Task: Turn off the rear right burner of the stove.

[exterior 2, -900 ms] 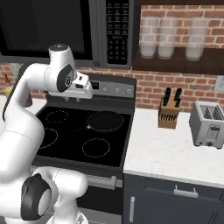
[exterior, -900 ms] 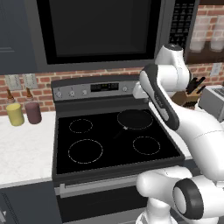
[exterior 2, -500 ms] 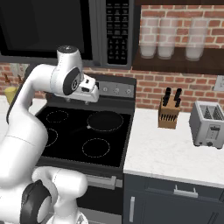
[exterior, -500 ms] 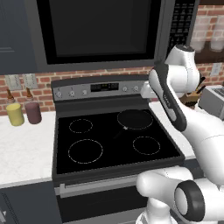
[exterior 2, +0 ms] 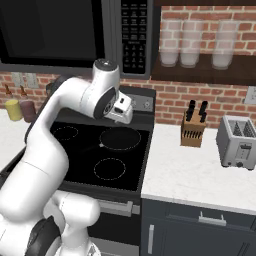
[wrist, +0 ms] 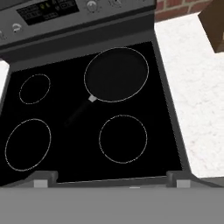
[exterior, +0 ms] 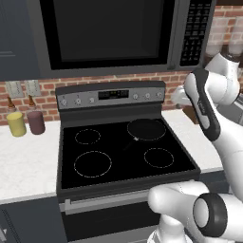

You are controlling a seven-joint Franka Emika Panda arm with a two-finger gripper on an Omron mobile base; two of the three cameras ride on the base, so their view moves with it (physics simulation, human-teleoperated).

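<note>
A: Where is the stove (exterior: 126, 156)?
B: Centre of the left base view, under the microwave (exterior: 114, 33). Black glass top, grey back panel (exterior: 111, 96) at 12 o'clock with knobs and a display.

A: Rear right burner (wrist: 116, 74)?
B: At 1 o'clock on the glass in the hand view. A dark skillet (exterior 2: 120, 138) sits on it, handle pointing toward 7 o'clock across the glass. The other three zones show as white dashed circles.

A: Arm position?
B: Raised at the stove's right edge. In the right base view the hand hangs above the back of the glass, just in front of the panel's right end. In the left base view the forearm crosses in front of the surface (exterior: 187, 137) at 3 o'clock.

A: Jaws?
B: Cannot tell whether apart or together; fingertips are not resolved in any view.

A: Other items?
B: Two jars (exterior: 26, 123) at 9 o'clock of the stove. Knife block (exterior 2: 192, 131) and toaster (exterior 2: 239, 141) on the surface to the right.
</note>
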